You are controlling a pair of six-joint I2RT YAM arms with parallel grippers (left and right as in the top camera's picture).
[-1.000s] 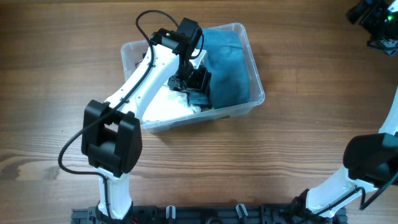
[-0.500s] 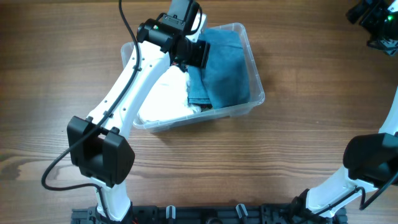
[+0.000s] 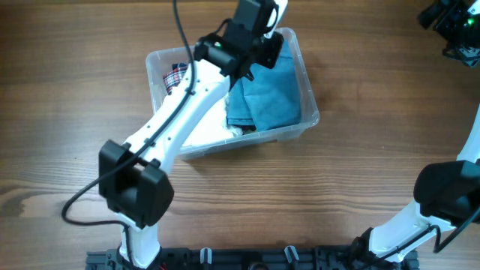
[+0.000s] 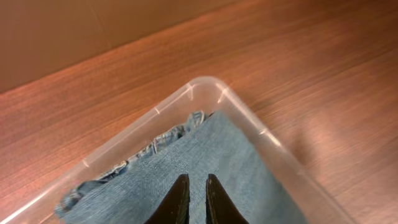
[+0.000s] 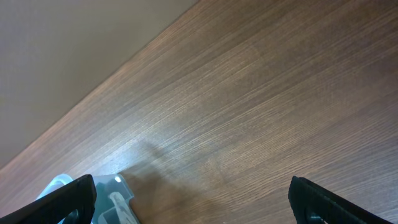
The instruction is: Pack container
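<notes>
The container [image 3: 259, 139] is a clear plastic tub on the wooden table, left of centre in the overhead view. Inside it, a folded blue cloth [image 3: 274, 94] fills the right half, a white cloth [image 3: 202, 127] lies at the front left and a plaid cloth [image 3: 176, 75] at the back left. My left gripper [image 3: 259, 56] hovers over the tub's far right corner. In the left wrist view the left gripper [image 4: 194, 180] is shut with nothing in it, well above the blue cloth [image 4: 155, 180], near the rounded corner of the container [image 4: 205, 84]. My right gripper [image 3: 450, 26] stays far right, and in its wrist view the right gripper [image 5: 193, 193] is wide open.
The left arm [image 3: 172, 120] stretches diagonally over the tub from its base near the front edge. The right arm's base [image 3: 442, 195] stands at the front right. A grey-green object shows low left in the right wrist view. Bare wood surrounds the tub.
My left gripper has lifted off the blue cloth, closed, and moved toward the tub's far right corner. The plaid cloth is now uncovered. The right arm has not moved.
</notes>
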